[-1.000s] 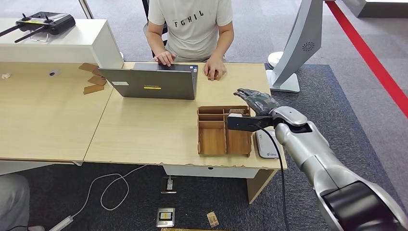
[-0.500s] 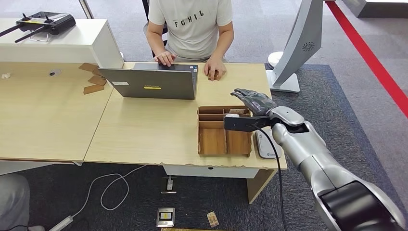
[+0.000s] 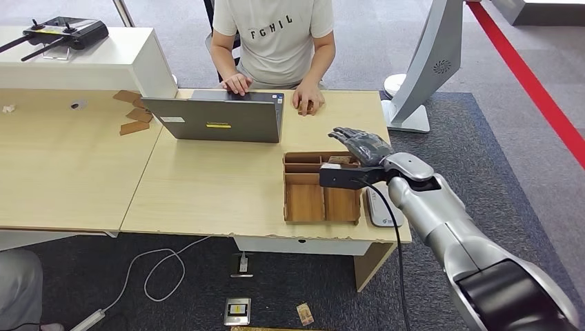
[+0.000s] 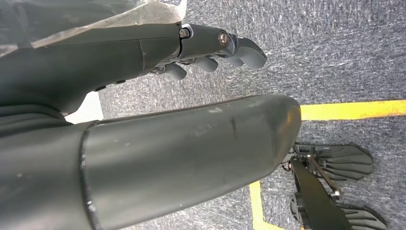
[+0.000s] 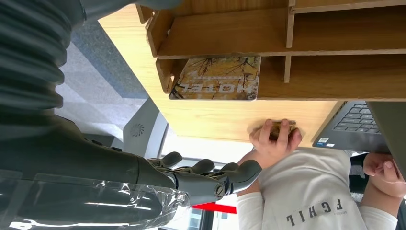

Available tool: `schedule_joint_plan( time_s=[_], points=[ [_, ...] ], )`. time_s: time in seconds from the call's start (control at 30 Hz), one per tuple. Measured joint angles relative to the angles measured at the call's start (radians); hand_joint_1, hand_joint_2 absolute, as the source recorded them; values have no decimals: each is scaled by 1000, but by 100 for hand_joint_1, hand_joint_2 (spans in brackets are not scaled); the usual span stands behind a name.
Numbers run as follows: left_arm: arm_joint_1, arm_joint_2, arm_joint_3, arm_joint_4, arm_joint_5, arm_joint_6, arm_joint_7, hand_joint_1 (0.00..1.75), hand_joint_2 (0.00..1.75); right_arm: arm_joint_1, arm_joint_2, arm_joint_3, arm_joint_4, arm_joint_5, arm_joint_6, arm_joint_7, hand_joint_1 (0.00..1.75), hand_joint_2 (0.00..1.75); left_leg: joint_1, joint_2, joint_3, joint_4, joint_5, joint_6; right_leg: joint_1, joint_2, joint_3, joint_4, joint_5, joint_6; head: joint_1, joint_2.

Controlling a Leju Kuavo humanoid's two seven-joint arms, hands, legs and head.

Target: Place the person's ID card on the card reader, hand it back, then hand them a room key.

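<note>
Hotel key card [image 5: 215, 77] is leaning in the far corner compartment of the wooden tray [image 3: 322, 187], the corner nearest the person; printed side up, the word HOTEL readable in the right wrist view. In the head view the card is showing as a small patch inside the tray's far wall, partly behind the right hand.

Card reader [image 3: 383, 207], white, is lying flat on the desk just beside the tray, on the side toward the desk's right end; the silver forearm is crossing over part of it.

ID card: a brownish thing is lying under the person's hand [image 5: 274, 136] on the desk beyond the tray; cannot tell what it is.

Right hand [image 3: 362, 143] is hovering above the far right corner of the tray, fingers stretched forward and slightly apart, holding nothing, not touching the card.

Left hand [image 4: 218, 45] is hanging down over grey carpet with a yellow floor line, fingers stretched open, nothing in them.

Person [image 3: 274, 38] in a white T-shirt is sitting at the far side of the desk [image 3: 207, 193], beyond the tray. Laptop [image 3: 217, 118] is standing open to the left of the tray, the person's other hand on its keyboard.
</note>
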Motion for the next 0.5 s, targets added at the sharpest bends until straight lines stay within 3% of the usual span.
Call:
schedule_joint_plan(
  time_s=[0.5],
  points=[
    [0, 0, 0, 0, -1, 1, 0, 0, 0, -3, -8, -1, 34, 3, -4, 3, 0, 175, 0, 0, 0, 0, 0, 0, 0, 0, 0, 0, 0, 0, 0, 0]
  ],
)
